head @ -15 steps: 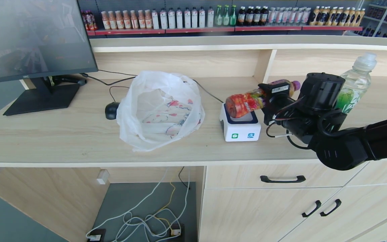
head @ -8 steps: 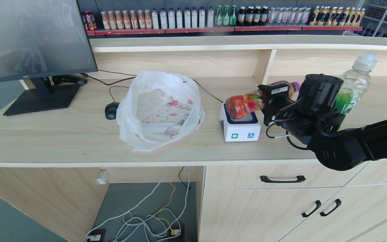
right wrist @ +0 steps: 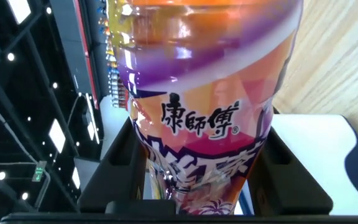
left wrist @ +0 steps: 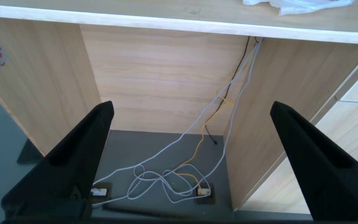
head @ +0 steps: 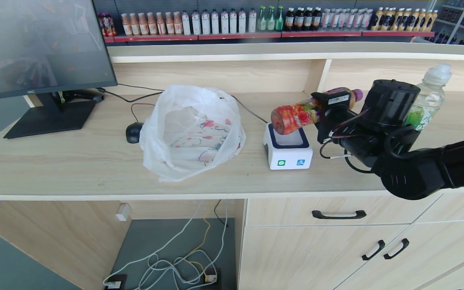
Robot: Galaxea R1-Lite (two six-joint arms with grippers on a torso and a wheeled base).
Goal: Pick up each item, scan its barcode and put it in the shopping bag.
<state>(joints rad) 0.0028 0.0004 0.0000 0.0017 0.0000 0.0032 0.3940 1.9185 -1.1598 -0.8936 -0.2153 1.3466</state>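
Head view: my right pincer (head: 329,108) holds a juice bottle (head: 296,116) sideways just above the scanner (head: 288,152).

My left pincer (left wrist: 191,107) hangs low in front of the cabinet with its fingers spread wide, above floor cables (left wrist: 166,180). On the surface (head: 75,161), a monitor (head: 34,44) stands far left, then a mouse (head: 134,132) just beside the open white shopping bag (head: 191,133). Next comes the white scanner, the bottle's base over its dark window while my right pincer pinches the bottle around its middle. A water bottle (head: 429,100) stands upright farthest right.
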